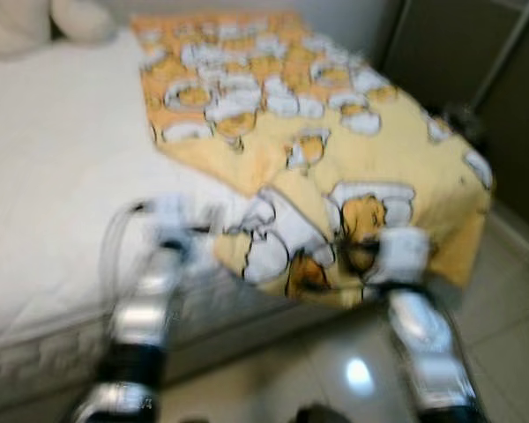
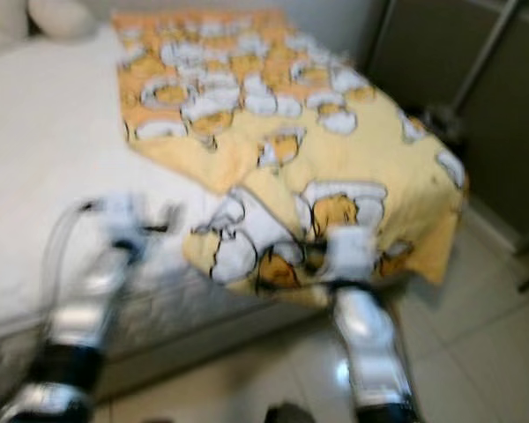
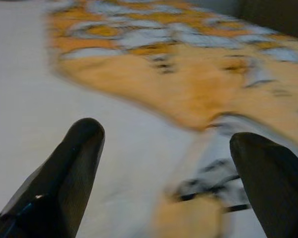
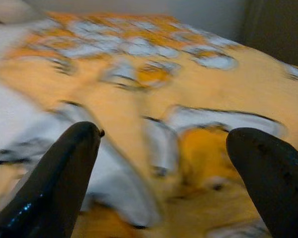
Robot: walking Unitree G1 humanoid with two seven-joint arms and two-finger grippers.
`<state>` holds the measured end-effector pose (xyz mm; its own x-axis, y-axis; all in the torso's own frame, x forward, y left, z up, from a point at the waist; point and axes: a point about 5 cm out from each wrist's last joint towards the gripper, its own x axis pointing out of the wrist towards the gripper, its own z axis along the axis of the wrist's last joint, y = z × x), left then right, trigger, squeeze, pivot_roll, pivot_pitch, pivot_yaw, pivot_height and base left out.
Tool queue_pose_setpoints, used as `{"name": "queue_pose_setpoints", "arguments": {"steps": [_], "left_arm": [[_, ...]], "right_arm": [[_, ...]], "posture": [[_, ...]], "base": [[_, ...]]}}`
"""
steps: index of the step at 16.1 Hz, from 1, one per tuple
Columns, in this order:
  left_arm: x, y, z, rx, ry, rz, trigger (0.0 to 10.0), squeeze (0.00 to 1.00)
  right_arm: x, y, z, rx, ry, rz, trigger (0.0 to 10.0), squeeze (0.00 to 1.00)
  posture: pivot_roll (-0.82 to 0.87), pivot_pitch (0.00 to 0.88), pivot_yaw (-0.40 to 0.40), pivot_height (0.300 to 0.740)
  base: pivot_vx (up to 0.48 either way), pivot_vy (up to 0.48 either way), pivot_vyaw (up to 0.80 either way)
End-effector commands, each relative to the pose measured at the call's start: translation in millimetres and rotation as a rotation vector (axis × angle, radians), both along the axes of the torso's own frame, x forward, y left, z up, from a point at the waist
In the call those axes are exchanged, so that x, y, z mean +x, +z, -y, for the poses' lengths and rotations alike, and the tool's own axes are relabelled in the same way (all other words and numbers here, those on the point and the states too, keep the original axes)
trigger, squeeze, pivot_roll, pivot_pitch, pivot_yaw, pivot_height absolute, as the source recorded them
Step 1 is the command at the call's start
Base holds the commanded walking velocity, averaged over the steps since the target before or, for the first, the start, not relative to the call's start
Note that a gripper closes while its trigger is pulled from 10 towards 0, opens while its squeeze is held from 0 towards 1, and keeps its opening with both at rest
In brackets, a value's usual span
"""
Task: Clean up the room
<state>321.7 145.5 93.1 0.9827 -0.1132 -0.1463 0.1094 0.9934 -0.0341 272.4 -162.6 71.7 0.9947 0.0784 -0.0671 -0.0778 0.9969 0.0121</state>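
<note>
While both arms reach over the bed [image 1: 44,211], the spread-fingered right gripper [image 4: 164,163] hovers nearest the yellow blanket's [image 1: 335,141] rumpled near corner, ahead of the likewise-spread left gripper [image 3: 164,163].

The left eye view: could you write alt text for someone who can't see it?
Blurred view of two silver robot arms reaching toward a yellow cartoon-print blanket that lies rumpled across a white bed and hangs over its corner. The left gripper and right gripper are near the blanket's folded edge.
</note>
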Motion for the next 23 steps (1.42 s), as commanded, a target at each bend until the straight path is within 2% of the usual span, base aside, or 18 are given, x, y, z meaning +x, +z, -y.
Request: {"name": "queue_pose_setpoints", "arguments": {"steps": [1,5,6,7,8,10,13,17,20,23], "left_arm": [[2.9,5,-9.0,0.021,0.012,0.016,10.0,0.0],[5.8,5,-10.1,0.045,0.009,0.014,10.0,0.0],[9.4,4,-8.8,0.077,0.002,-0.005,10.0,0.0],[18.0,1,0.7,0.129,-0.078,-0.065,10.0,0.0],[24.9,0,3.4,0.128,-0.107,-0.096,10.0,0.0],[31.8,0,0.9,0.139,-0.097,-0.117,10.0,0.0],[37.5,-11,-21.5,0.127,-0.007,-0.234,10.0,0.0],[30.5,-24,-44.7,0.109,-0.009,-0.324,10.0,0.0],[22.3,-31,-65.3,0.11,0.037,-0.347,10.0,0.0],[17.8,-32,-73.9,0.098,0.031,-0.346,10.0,0.0]], "right_arm": [[3.2,6,-6.8,0.014,0.019,0.021,10.0,0.0],[0.0,4,-8.1,0.02,0.024,0.01,10.0,0.0],[-0.7,4,-8.1,0.02,0.027,0.01,10.0,0.0],[-2.3,4,-8.9,0.017,0.033,0.011,10.0,0.0],[-4.6,4,-10.5,0.018,0.036,0.01,10.0,0.0],[-7.1,3,-11.9,0.02,0.036,0.008,10.0,0.0],[-28.8,-2,-5.9,0.026,0.017,-0.024,10.0,0.0],[-47.8,-1,-2.1,0.025,0.008,-0.053,10.0,0.0],[-61.1,-1,-7.9,0.036,0.078,-0.095,10.0,0.0],[-66.2,-1,-5.8,0.028,0.092,-0.113,10.0,0.0]], "posture": [[0.08,0.0,-0.025,0.7],[0.07,0.0,-0.021,0.7],[0.07,0.0,-0.021,0.7],[0.07,0.002,-0.022,0.7],[0.06,0.016,-0.014,0.7],[0.05,0.031,-0.007,0.7],[0.0,0.094,0.013,0.7],[-0.02,0.173,0.017,0.7],[-0.02,0.247,0.009,0.7],[-0.02,0.259,0.011,0.7]], "base": [[0.461,0.0,0.0],[0.45,0.0,-0.38],[0.0,0.0,0.0],[0.0,0.0,0.0],[0.0,0.0,0.0],[0.0,0.0,0.0],[0.0,0.0,0.0],[0.0,0.0,0.0],[0.0,0.0,0.0],[0.0,0.0,0.0]]}}
